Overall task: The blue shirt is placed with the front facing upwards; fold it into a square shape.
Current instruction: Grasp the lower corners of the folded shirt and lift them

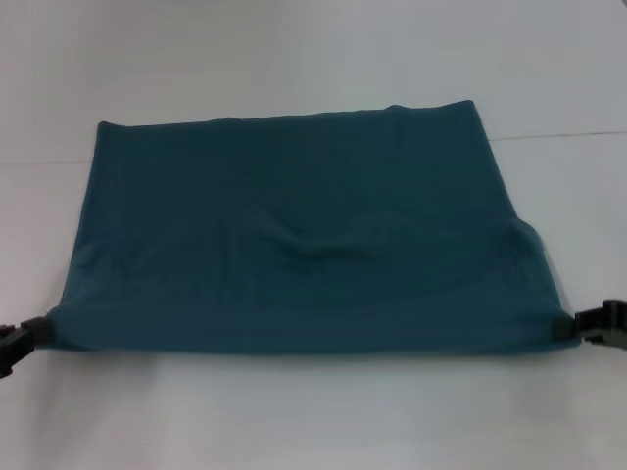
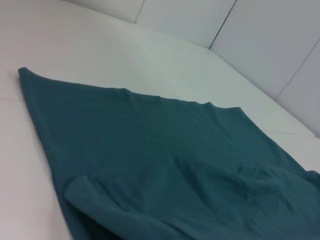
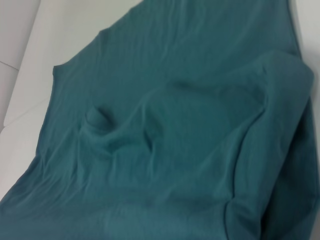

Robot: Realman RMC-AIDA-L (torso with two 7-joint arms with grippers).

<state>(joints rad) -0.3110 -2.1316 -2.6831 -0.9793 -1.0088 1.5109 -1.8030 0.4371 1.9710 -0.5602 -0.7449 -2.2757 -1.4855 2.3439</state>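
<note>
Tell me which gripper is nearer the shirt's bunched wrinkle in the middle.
Neither clearly. The left gripper is at the near left corner of the shirt, the right gripper at the near right corner; the wrinkle lies roughly midway between them.

We see a plain white, matte table surface (image 1: 313, 421) spreading out flat on every side, crossed by a thin dark seam line (image 1: 558, 134) toward the far side. Farther off, pale white wall panels (image 2: 270, 35) rise from its edge, divided by narrow dark joints (image 2: 222, 24).
</note>
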